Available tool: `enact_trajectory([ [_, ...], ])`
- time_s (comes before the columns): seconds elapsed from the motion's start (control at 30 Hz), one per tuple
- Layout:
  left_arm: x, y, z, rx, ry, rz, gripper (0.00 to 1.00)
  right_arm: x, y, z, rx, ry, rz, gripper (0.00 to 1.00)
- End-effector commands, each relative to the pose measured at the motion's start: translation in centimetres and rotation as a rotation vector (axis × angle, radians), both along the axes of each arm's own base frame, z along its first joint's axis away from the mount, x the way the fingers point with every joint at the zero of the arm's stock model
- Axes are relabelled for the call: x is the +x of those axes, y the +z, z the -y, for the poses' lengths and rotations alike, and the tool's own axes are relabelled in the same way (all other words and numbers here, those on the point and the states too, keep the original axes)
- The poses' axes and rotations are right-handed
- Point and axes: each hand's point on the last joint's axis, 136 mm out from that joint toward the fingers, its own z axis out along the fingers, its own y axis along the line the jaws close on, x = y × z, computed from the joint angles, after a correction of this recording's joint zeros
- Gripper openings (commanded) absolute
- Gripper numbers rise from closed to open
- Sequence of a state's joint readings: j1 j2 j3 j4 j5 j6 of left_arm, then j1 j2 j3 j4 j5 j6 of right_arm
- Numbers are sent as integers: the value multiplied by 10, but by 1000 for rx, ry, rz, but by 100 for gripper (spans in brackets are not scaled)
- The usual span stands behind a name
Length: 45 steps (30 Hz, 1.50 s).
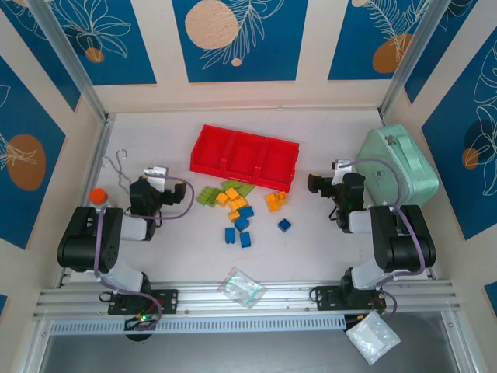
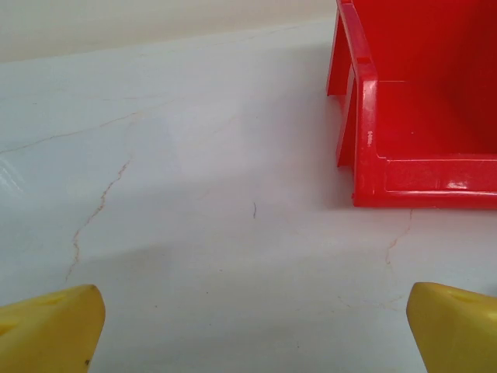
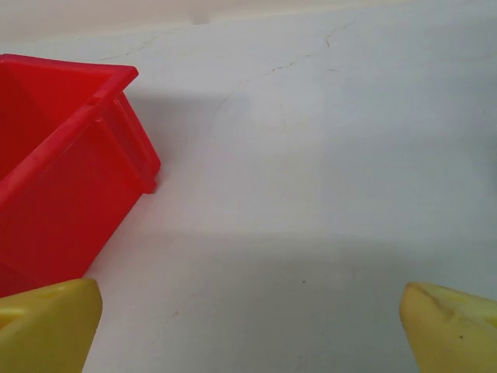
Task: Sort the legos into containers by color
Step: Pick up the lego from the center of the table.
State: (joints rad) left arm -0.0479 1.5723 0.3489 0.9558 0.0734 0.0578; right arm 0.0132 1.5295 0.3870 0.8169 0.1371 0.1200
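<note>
Seen from overhead, a long red tray with three square compartments is sitting slightly askew at the upper centre of a white table. The legos are lying loose on the table just below the tray, in the middle of the frame. Lime green bricks are clustering at the upper left of the group, orange-yellow bricks are sitting through the middle and to the right, and blue bricks are lying along the lower edge. The left arm is sitting folded at the lower left and the right arm at the lower right, with the bricks between them. In its wrist camera, the left gripper is standing released, its yellow fingertips spread wide at the bottom corners and grasping nothing, with one end of the tray at the upper right. The right gripper is likewise spread wide and released, with a corner of the tray showing at the left. A mint-green case is resting at the right edge, and a clear plastic bag is lying at the bottom centre.
</note>
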Motion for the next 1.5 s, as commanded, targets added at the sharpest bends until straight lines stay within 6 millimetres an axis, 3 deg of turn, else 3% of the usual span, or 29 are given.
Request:
enact_trajectory([
  [0.0, 7, 8, -13, -16, 58, 17, 100, 7, 13, -6, -2, 53, 31, 99],
  [0.8, 8, 8, -13, -17, 58, 16, 99, 7, 13, -5, 10, 56, 29, 99],
  [0.93, 8, 14, -12, -1, 62, 16, 99, 1, 40, 5, -102, -82, 42, 99],
  [1.03, 7, 31, -6, 53, 73, -22, 99, -14, 81, 15, -83, -183, 35, 99],
  [1.1, 3, 48, 1, 74, 85, -47, 99, -32, 113, 19, 85, -214, 57, 99],
  [1.17, -4, 72, 9, 44, 91, -29, 99, -52, 133, 28, 325, -272, 43, 99],
  [1.3, -34, 131, 24, -108, 107, -16, 99, -80, 174, 0, 509, -79, -4, 99],
  [1.4, -68, 165, 31, -235, 83, -109, 99, -96, 179, -26, 544, 18, -150, 99],
  [1.47, -95, 172, 36, -270, 50, -197, 99, -108, 172, -48, 547, 89, -265, 96],
])
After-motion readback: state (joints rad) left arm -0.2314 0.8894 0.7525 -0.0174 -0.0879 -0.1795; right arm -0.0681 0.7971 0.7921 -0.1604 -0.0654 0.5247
